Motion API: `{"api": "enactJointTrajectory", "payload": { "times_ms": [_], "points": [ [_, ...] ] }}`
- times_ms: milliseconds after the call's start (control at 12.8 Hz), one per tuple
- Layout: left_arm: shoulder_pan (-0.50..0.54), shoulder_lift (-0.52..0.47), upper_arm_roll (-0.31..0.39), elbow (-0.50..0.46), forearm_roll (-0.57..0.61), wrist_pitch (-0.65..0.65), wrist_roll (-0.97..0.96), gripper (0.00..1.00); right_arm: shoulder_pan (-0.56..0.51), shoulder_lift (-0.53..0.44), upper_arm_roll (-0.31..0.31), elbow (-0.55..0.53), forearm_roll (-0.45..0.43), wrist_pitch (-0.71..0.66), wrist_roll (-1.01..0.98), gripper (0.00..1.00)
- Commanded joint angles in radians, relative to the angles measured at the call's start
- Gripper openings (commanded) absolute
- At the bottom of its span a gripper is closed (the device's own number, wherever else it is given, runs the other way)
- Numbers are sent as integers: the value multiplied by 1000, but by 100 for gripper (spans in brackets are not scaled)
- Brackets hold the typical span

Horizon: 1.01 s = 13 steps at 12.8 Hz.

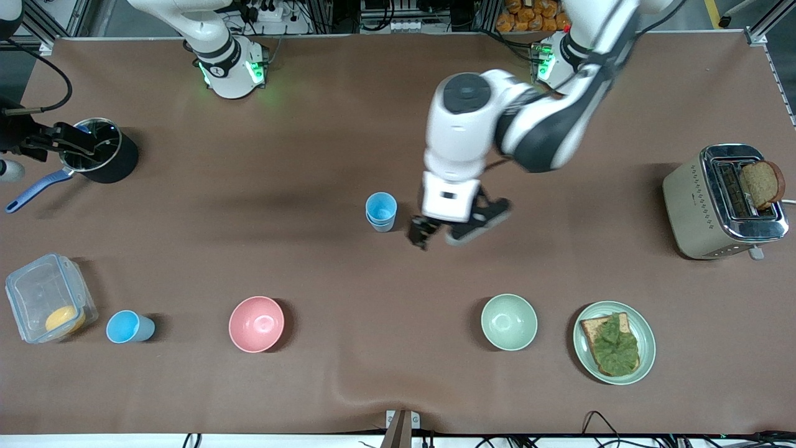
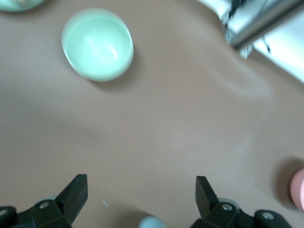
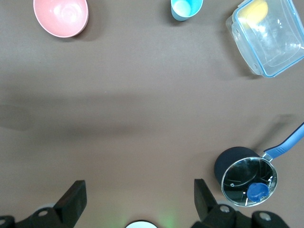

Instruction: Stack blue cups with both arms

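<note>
Two blue cups stand stacked, one inside the other, at the middle of the table. A third blue cup stands alone near the front edge at the right arm's end; it also shows in the right wrist view. My left gripper hangs open and empty just beside the stack, toward the left arm's end. In the left wrist view a blue cup rim shows low between its fingers. My right gripper is open and empty, high near its base, and at the left edge of the front view.
A pink bowl and a pale green bowl sit near the front edge. A plate with toast and lettuce, a toaster, a black pot and a clear container stand toward the table's ends.
</note>
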Motion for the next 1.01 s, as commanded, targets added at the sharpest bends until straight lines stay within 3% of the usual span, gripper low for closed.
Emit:
{"api": "enactJointTrajectory", "payload": {
  "times_ms": [0, 779, 935],
  "points": [
    [92, -101, -11, -29, 17, -137, 270, 100, 6, 2, 2, 19, -12, 0, -7, 100],
    [421, -339, -20, -35, -234, -403, 972, 100, 3, 11, 2, 36, -11, 10, -7, 100],
    [447, -372, 0, -58, -264, -412, 1074, 100, 3, 11, 2, 34, -11, 8, -7, 100]
  ]
}}
